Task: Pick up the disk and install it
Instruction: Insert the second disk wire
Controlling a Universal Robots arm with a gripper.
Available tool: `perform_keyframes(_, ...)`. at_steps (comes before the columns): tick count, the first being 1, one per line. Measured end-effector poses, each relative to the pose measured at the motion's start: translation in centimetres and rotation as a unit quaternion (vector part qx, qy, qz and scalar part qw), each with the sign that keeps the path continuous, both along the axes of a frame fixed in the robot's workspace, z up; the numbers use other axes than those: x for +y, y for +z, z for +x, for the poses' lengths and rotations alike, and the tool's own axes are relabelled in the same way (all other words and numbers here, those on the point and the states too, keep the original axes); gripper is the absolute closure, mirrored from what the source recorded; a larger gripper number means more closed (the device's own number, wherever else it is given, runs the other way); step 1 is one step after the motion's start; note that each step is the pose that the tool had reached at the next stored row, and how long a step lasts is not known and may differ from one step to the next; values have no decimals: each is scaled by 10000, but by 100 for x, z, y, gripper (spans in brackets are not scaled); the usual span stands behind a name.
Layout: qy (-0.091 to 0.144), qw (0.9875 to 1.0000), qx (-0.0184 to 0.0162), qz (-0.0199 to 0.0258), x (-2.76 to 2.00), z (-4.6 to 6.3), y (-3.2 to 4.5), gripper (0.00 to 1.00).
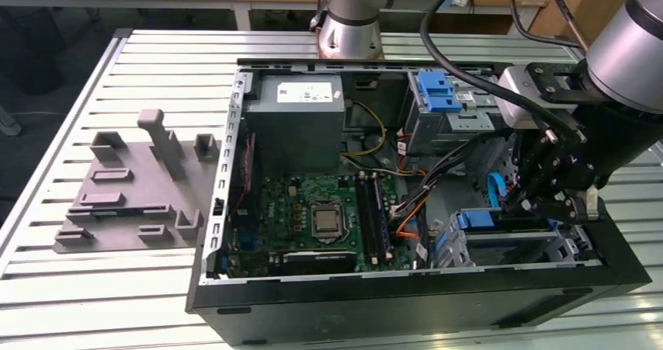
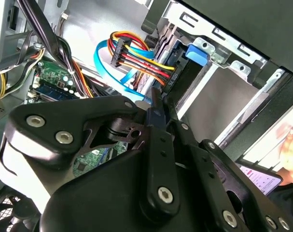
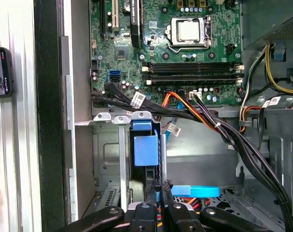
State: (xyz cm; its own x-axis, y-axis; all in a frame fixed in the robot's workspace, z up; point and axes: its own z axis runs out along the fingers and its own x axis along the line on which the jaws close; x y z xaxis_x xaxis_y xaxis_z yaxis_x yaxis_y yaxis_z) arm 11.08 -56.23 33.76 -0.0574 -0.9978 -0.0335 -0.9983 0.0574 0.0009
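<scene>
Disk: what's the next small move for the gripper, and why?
Probably a short, slow push further into the bay. In the first wrist view the disk, blue-framed, already sits between the bay's metal rails, with the gripper right at its outer end. I cannot tell whether it is fully seated, and a blue cable lies close by.
</scene>
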Motion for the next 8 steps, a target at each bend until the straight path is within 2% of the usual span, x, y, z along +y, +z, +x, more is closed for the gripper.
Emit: perform_keyframes(8,0,10000,0,2,-13,19,-7,84)
